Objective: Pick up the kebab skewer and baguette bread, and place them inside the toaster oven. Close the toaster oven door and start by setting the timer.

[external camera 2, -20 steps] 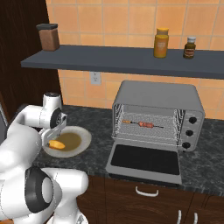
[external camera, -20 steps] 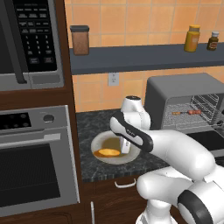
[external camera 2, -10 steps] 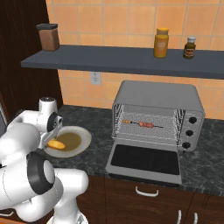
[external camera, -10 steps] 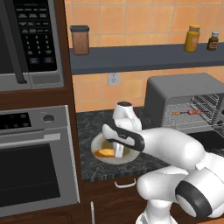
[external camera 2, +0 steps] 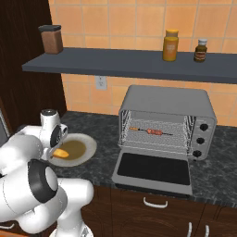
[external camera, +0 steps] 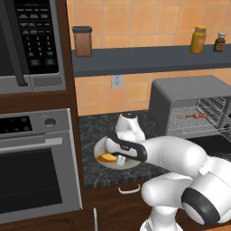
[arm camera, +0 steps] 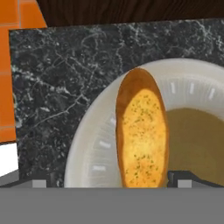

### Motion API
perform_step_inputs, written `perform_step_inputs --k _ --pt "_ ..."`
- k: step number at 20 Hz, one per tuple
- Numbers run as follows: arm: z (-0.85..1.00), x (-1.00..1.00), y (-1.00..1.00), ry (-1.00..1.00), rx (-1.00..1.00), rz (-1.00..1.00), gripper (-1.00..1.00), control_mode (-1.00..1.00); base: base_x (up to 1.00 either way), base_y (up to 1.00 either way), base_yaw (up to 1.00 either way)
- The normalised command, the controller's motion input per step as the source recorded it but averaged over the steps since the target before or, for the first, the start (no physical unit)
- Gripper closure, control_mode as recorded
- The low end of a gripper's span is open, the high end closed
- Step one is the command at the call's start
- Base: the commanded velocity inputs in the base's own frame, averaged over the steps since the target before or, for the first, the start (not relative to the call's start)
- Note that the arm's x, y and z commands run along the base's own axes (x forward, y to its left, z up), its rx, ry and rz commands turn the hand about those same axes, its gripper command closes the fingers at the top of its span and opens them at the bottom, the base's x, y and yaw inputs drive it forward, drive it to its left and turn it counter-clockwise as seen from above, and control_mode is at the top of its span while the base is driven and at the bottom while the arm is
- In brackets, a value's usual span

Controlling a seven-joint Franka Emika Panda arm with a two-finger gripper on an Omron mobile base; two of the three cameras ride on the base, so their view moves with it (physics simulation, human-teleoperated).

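End effector [arm camera: 109, 183] fully open, empty, low over bread [arm camera: 142, 131] on plate [arm camera: 96, 144] on worktop [arm camera: 65, 78]. Skewer [external camera 2: 150, 131] on rack in open toaster oven [external camera 2: 169, 104].

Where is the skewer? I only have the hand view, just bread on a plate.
Observer: The skewer already lies on the upper rack inside the toaster oven.
Operator: Is the oven door open?
Observer: Yes, the door is folded down flat onto the counter.
Operator: Which side of the plate is the oven?
Observer: In the right base view, the plate sits left of the oven, with bare counter between them.
Operator: And my end effector?
Observer: The end effector hangs open right over the bread.
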Motion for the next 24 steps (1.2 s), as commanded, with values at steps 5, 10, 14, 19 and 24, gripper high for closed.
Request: perform_step_inputs --k 5,10,14,19,24 --pt "-0.01 0.15 0.00 0.00 -0.02 -0.09 -1.00 -1.00 0.00 0.00 0.00" --pt "-0.02 0.28 0.00 0.00 -0.01 0.00 -1.00 -1.00 0.00 0.00 0.00" --pt "-0.12 0.22 0.00 0.00 -0.01 0.00 -1.00 -1.00 0.00 0.00 0.00" --pt "-0.16 0.03 0.01 0.01 -0.01 0.00 -1.00 -1.00 0.00 0.00 0.00" --pt "-0.14 0.00 0.03 0.01 0.00 0.00 -1.00 -1.00 0.00 0.00 0.00"
